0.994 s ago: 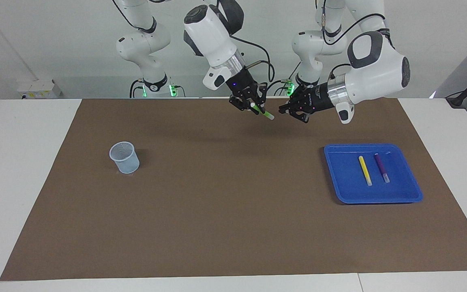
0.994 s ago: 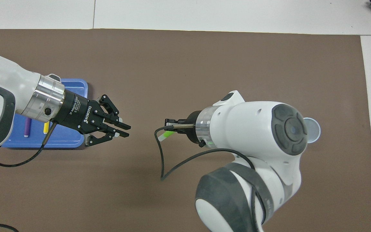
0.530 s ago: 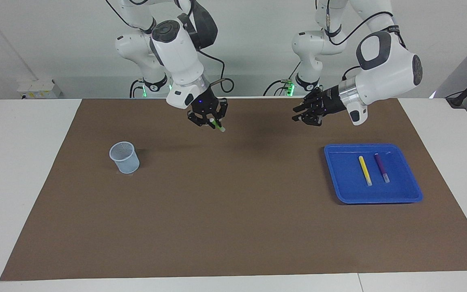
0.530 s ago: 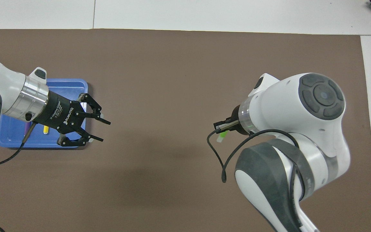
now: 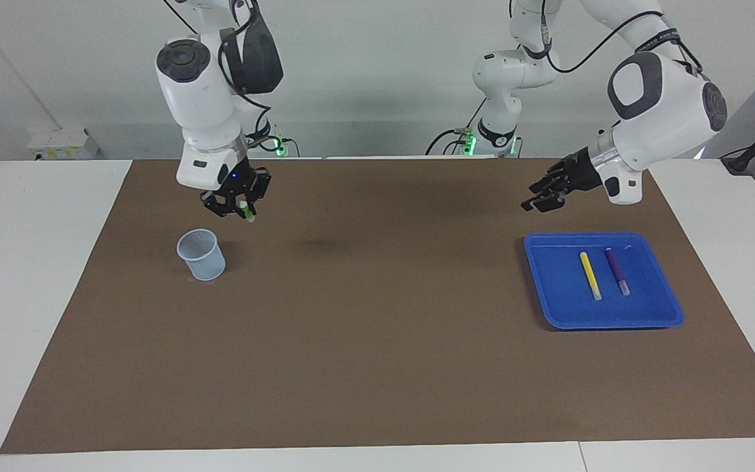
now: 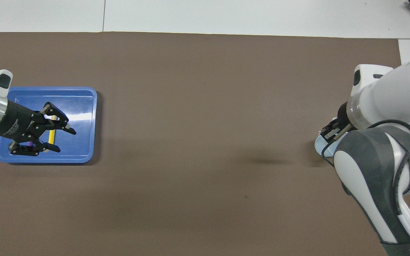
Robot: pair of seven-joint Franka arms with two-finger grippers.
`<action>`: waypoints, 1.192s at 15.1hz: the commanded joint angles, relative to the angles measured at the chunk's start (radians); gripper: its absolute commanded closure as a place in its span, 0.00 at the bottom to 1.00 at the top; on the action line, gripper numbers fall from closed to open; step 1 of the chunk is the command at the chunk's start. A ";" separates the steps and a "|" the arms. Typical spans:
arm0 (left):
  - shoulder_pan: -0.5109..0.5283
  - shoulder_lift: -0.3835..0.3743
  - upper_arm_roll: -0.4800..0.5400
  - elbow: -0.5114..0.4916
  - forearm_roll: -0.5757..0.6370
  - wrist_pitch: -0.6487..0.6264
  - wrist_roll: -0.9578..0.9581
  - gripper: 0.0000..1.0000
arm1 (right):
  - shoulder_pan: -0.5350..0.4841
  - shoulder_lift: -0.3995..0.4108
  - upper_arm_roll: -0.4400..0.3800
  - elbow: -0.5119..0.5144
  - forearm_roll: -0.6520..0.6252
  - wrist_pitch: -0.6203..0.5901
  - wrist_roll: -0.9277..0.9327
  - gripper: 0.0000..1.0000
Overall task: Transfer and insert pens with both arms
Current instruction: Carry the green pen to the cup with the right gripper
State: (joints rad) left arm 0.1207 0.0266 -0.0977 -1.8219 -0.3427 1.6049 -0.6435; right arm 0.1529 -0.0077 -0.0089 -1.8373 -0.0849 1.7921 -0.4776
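Two pens, the yellow pen point(image 5: 590, 276) and purple pen point(image 5: 617, 271), are lying in the blue tray point(image 5: 653, 314) at the facing view's lower right, awaiting transfer. Upper right, the left gripper point(image 5: 539, 198) is hovering, fingers spread. Upper left, the right gripper point(image 5: 238, 208) is pinching the green pen point(image 5: 244, 214) above the mesh cup point(image 5: 201, 254), not yet inserted.
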 commanded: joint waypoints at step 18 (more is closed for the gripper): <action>0.117 0.048 -0.008 -0.162 0.257 0.481 0.605 0.38 | -0.196 -0.071 0.017 -0.338 0.002 0.360 -0.222 1.00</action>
State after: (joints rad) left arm 0.2373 0.0598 -0.0982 -1.9652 -0.1023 2.0296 -0.0470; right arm -0.0286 -0.0461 -0.0059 -2.1261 -0.0884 2.1202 -0.6986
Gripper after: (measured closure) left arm 0.396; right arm 0.797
